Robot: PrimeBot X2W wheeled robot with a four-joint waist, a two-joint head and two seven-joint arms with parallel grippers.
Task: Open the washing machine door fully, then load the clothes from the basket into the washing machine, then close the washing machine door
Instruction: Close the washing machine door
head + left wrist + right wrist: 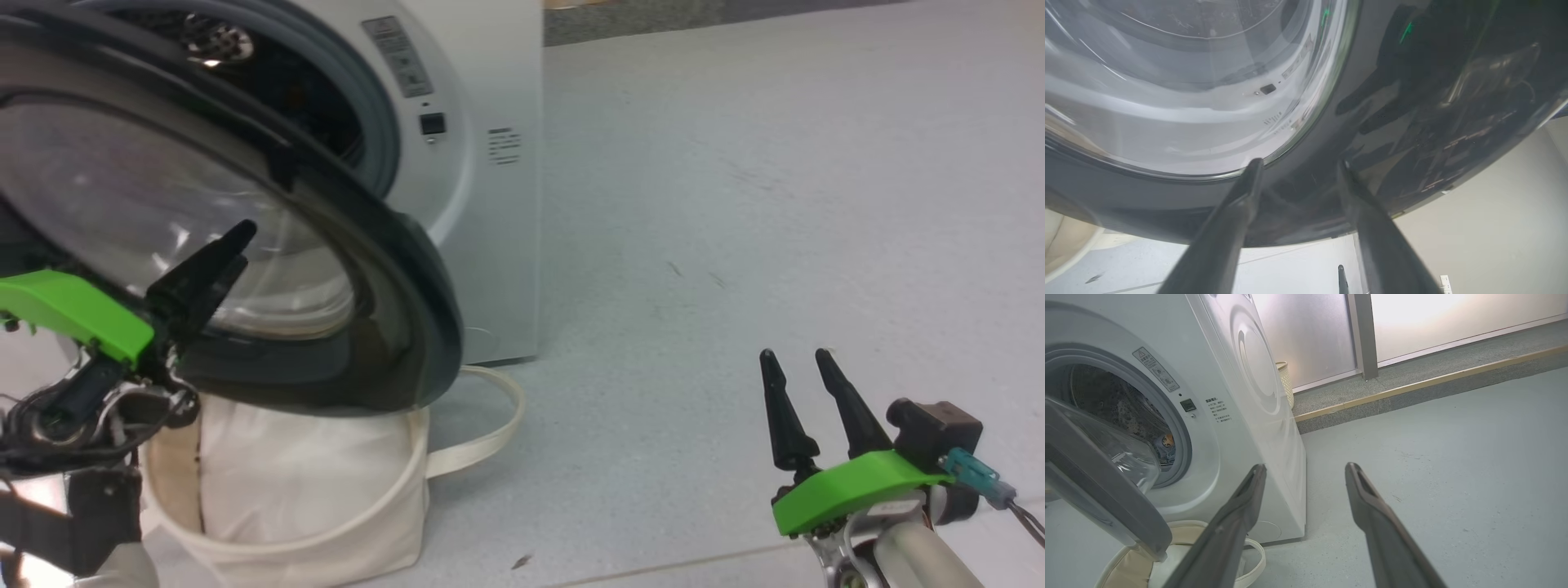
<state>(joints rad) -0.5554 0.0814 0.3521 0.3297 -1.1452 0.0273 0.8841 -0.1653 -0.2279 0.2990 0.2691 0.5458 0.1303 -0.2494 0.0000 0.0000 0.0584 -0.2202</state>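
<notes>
Head view: the left gripper (233, 249) reached up before the washing machine door (408, 269), which stood partly open off the washing machine (490, 82), above the basket (326, 490). The right gripper (794, 358) sat low over the floor (735, 163), fingers spread, empty.

Left wrist view: its fingers were parted around nothing, tips near the door's glossy black edge; contact unclear.

Right wrist view: the spread fingers pointed at the machine's corner. The clothes (1163, 447) lay in the drum (1118, 404).
</notes>
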